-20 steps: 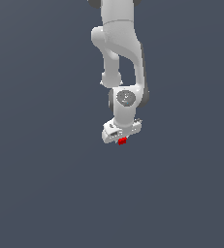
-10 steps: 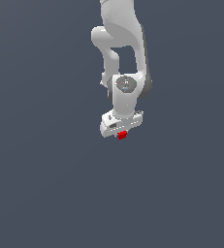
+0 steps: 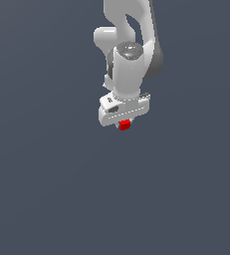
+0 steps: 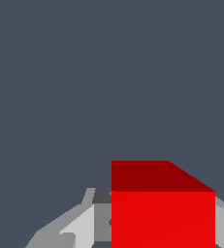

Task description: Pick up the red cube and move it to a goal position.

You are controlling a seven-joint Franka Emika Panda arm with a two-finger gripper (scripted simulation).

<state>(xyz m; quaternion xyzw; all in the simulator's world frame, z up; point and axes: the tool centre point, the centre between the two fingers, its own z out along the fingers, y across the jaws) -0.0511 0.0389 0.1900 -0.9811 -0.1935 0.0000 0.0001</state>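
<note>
The red cube (image 3: 124, 124) shows just below the white hand of the arm in the exterior view, held off the grey floor. My gripper (image 3: 124, 123) is shut on the cube, and most of each finger is hidden behind the hand from that camera. In the wrist view the red cube (image 4: 162, 213) fills the space between the grey fingers (image 4: 82, 225), one on each side of it, with my gripper (image 4: 157, 227) closed around it.
Plain dark grey ground (image 3: 47, 189) surrounds the arm on all sides in both views. The white arm links (image 3: 129, 55) rise above the hand toward the picture's upper edge.
The arm has lifted the hand and the red cube upward in the exterior view. The grip on the cube is unchanged.
</note>
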